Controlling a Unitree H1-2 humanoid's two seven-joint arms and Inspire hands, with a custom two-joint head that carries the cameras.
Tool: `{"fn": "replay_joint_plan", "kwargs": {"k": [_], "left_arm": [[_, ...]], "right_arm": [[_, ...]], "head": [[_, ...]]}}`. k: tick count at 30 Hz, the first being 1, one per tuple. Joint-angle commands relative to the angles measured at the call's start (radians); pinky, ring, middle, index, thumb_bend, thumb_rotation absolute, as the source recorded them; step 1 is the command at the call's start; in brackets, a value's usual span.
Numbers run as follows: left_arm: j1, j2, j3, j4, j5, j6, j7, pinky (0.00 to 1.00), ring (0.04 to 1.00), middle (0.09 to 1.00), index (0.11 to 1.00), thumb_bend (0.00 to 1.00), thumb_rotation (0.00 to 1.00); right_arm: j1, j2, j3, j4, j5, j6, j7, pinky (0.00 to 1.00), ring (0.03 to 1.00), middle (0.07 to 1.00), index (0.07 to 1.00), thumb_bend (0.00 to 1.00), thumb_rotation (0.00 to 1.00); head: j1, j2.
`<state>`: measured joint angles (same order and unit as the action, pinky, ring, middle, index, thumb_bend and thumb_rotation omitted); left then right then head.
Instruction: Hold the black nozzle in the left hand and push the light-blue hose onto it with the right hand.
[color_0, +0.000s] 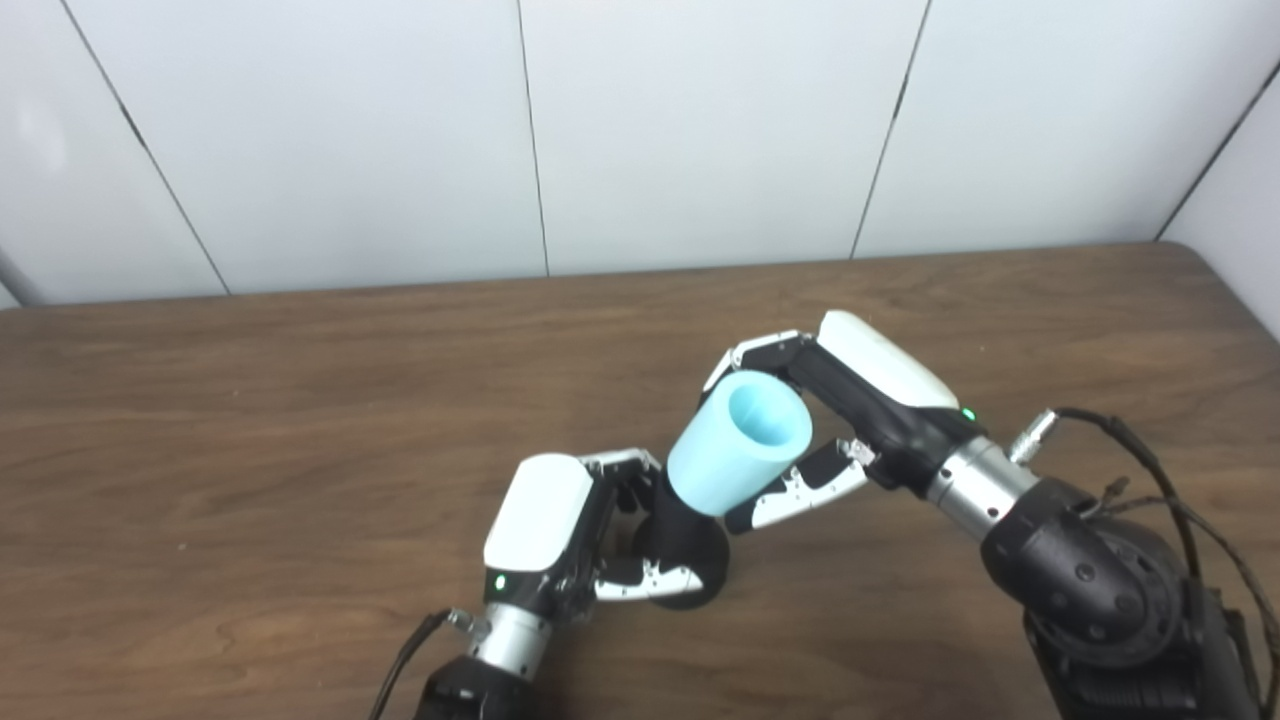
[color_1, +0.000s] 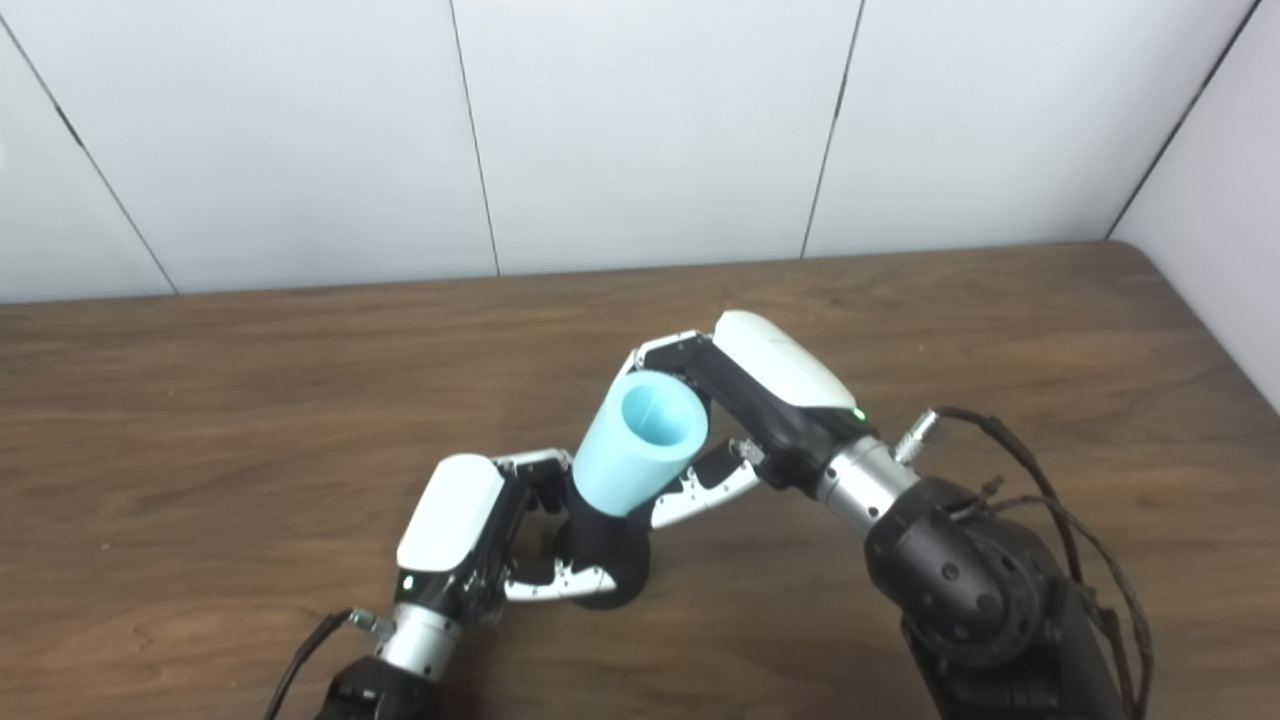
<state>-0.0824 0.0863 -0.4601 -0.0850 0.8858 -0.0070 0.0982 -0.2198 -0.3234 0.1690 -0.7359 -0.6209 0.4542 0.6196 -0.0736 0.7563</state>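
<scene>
The black nozzle (color_0: 685, 555) stands on the wooden table (color_0: 250, 430) near the front middle. My left hand (color_0: 560, 535) is shut on it, fingers and thumb wrapped round its lower part. The light-blue hose (color_0: 740, 440), a short wide tube with its open end facing up, sits tilted with its lower end over the nozzle's top. My right hand (color_0: 850, 420) is shut on the hose from the right, fingers behind it and thumb in front. In the right eye view the hose (color_1: 640, 445) meets the nozzle (color_1: 605, 555) the same way.
The table's far edge runs along a white panelled wall (color_0: 700, 130). The table's right edge (color_0: 1235, 290) shows at the far right. Cables (color_0: 1150, 470) hang off my right forearm.
</scene>
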Motion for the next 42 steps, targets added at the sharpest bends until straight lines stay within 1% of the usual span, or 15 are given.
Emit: {"fn": "replay_joint_plan", "kwargs": {"k": [1, 10, 17, 22, 27, 34, 42], "left_arm": [[0.016, 0.016, -0.002, -0.002, 0.015, 0.025, -0.042, 0.43, 0.468, 0.454, 0.502, 0.50, 0.00], [0.014, 0.015, -0.002, 0.003, 0.014, 0.021, -0.041, 0.43, 0.470, 0.456, 0.501, 0.50, 0.00], [0.014, 0.020, 0.001, -0.001, 0.011, 0.020, -0.048, 0.43, 0.467, 0.456, 0.502, 0.50, 0.00], [0.016, 0.020, 0.003, -0.007, 0.007, 0.015, -0.050, 0.43, 0.466, 0.453, 0.503, 0.50, 0.00], [0.016, 0.021, -0.001, -0.010, 0.011, 0.012, -0.050, 0.43, 0.469, 0.459, 0.499, 0.50, 0.00], [0.015, 0.020, -0.006, -0.006, 0.011, 0.012, -0.052, 0.43, 0.474, 0.457, 0.497, 0.50, 0.00], [0.008, 0.018, -0.016, 0.005, 0.010, 0.012, -0.064, 0.44, 0.480, 0.451, 0.499, 0.50, 0.00]], "right_arm": [[-0.012, 0.001, -0.004, -0.014, 0.002, -0.023, -0.029, 0.33, 0.376, 0.498, 0.521, 0.49, 0.00], [0.002, 0.000, 0.004, 0.003, 0.011, -0.037, -0.048, 0.33, 0.374, 0.493, 0.520, 0.49, 0.00], [0.010, 0.003, 0.011, 0.015, 0.006, -0.044, -0.068, 0.35, 0.383, 0.500, 0.504, 0.50, 0.00], [0.011, 0.008, 0.010, 0.025, 0.005, -0.056, -0.087, 0.35, 0.378, 0.500, 0.508, 0.50, 0.00], [0.007, 0.013, 0.011, 0.030, -0.002, -0.052, -0.094, 0.33, 0.378, 0.499, 0.513, 0.50, 0.00], [0.007, 0.020, 0.028, 0.055, -0.011, -0.078, -0.112, 0.34, 0.381, 0.500, 0.511, 0.50, 0.00], [-0.017, 0.015, 0.050, 0.075, -0.014, -0.061, -0.098, 0.33, 0.387, 0.499, 0.507, 0.50, 0.00]], "head": [[0.000, 0.001], [0.002, 0.000], [0.001, -0.001], [-0.001, -0.001], [0.000, 0.000], [-0.001, -0.001], [0.003, -0.004]]}}
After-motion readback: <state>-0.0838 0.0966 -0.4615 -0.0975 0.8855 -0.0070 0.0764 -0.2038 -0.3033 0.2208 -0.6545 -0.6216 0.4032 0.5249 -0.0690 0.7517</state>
